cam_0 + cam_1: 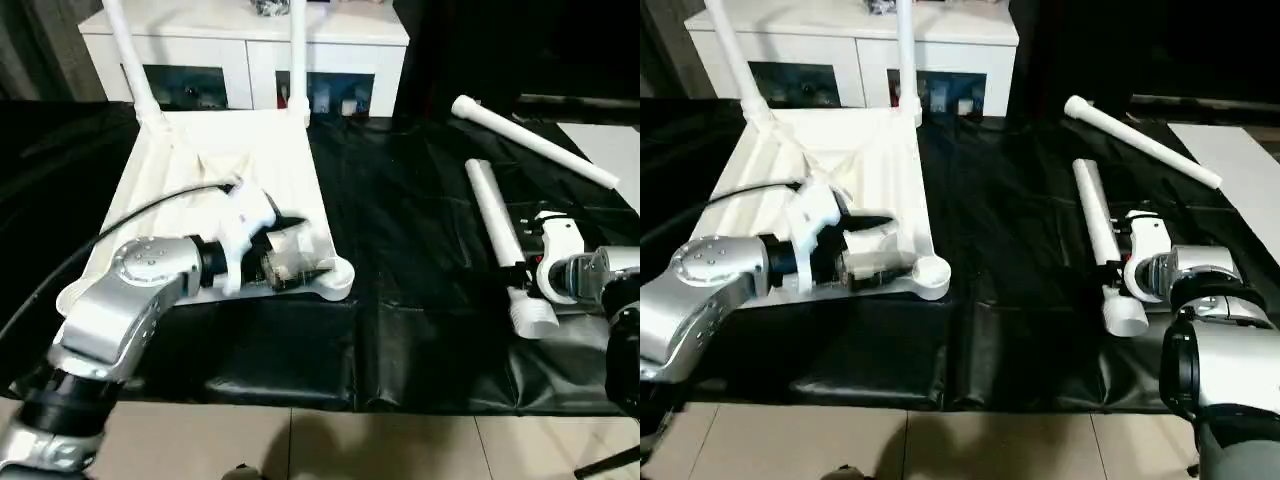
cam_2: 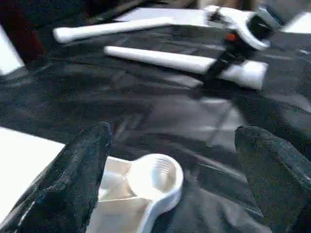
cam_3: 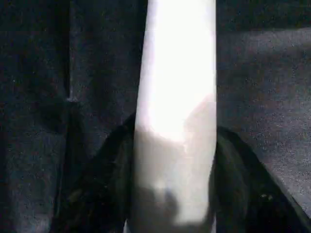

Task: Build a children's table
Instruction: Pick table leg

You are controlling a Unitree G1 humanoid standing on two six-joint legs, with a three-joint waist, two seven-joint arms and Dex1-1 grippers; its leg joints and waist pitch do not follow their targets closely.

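2 fitted white tapered tube legs point(image 1: 128, 50) cut off above. Left gripper point(image 2: 170, 160) jaws wide over white plastic tabletop's round corner socket point(image 2: 154, 175); right gripper point(image 1: 519, 268) clamps lying white tube leg point(image 1: 497, 222).

The white tabletop point(image 1: 255, 165) lies underside up at left of centre on black sheeting, ribs showing, with an empty round socket point(image 1: 338, 276) at its near right corner. Two legs point(image 1: 128, 50) stand upright in the far corners. Two more legs lie loose at right — one point(image 1: 497, 215) mid-right, one point(image 1: 533, 140) slanting across the upper right.
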